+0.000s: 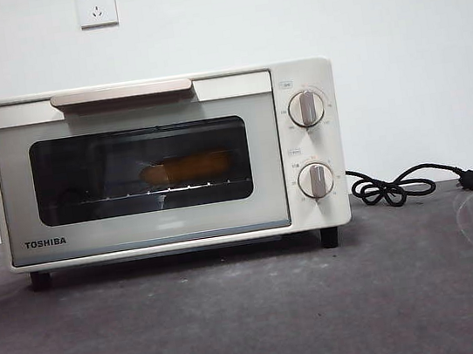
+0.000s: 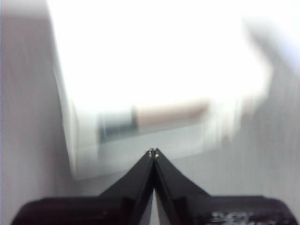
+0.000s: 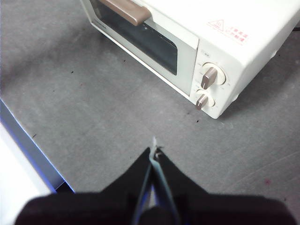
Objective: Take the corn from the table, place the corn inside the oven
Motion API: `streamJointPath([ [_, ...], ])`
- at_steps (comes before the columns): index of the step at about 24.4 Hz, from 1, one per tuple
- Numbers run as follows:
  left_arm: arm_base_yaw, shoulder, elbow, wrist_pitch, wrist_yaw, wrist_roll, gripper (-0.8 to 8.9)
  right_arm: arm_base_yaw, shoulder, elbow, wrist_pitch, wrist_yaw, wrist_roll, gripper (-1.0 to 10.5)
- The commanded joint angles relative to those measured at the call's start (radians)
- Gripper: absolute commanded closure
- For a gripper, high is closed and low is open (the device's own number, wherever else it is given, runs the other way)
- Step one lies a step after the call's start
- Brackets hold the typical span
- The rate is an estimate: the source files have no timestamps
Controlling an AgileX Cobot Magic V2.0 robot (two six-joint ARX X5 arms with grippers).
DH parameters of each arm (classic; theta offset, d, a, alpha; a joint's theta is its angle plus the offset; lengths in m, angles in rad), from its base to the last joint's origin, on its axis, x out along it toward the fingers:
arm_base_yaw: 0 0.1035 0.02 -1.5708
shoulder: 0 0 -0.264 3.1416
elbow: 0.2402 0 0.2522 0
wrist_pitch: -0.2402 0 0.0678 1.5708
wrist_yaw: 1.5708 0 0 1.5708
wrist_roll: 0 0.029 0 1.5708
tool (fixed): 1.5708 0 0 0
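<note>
The cream-white Toshiba oven (image 1: 164, 161) stands on the dark grey table (image 1: 256, 315) with its door closed. Through the dark glass the yellow-orange corn (image 1: 189, 167) lies on the wire rack inside. Neither arm appears in the front view. My left gripper (image 2: 153, 152) is shut and empty, moving in front of the oven (image 2: 154, 84), which is blurred and overexposed in that view. My right gripper (image 3: 153, 152) is shut and empty, hovering over the table (image 3: 93, 103) in front of the oven's (image 3: 197, 42) knob side.
A black power cord with plug (image 1: 409, 183) lies coiled on the table to the oven's right. Two wall sockets (image 1: 96, 5) sit high on the white wall. The table's near edge (image 3: 28, 150) shows in the right wrist view.
</note>
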Motion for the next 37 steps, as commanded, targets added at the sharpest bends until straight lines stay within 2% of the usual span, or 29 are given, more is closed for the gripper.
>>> streamJointPath([
  [1,0.037,-0.064,-0.032,0.312,-0.001,-0.006,8.17,0.0,0.0,0.0,0.008,0.004,-0.003,9.5],
  [5,0.039,-0.141,-0.13,0.612,0.013,0.003,8.17,0.0,0.0,0.0,0.008,0.004,-0.003,9.5],
  [9,0.042,-0.23,-0.307,0.863,0.031,0.039,8.17,0.0,0.0,0.0,0.008,0.004,-0.003,9.5],
  [12,0.057,-0.301,-0.462,0.993,0.031,0.076,8.17,0.0,0.0,0.0,0.008,0.004,-0.003,9.5],
  [18,0.115,-0.42,-0.759,1.201,0.019,0.085,8.17,0.0,0.0,0.0,0.008,0.004,-0.003,9.5],
  [22,0.148,-0.506,-0.91,1.231,0.015,0.095,8.17,0.0,0.0,0.0,0.008,0.004,-0.003,9.5],
  [28,0.157,-0.654,-1.065,1.226,-0.056,0.11,8.17,0.0,0.0,0.0,0.008,0.004,-0.003,9.5],
  [31,0.157,-0.724,-1.114,1.189,-0.08,0.124,8.17,0.0,0.0,0.0,0.008,0.004,-0.003,9.5],
  [37,0.164,-0.719,-1.114,1.044,-0.094,0.167,8.17,0.0,0.0,0.0,0.008,0.005,-0.003,9.5],
])
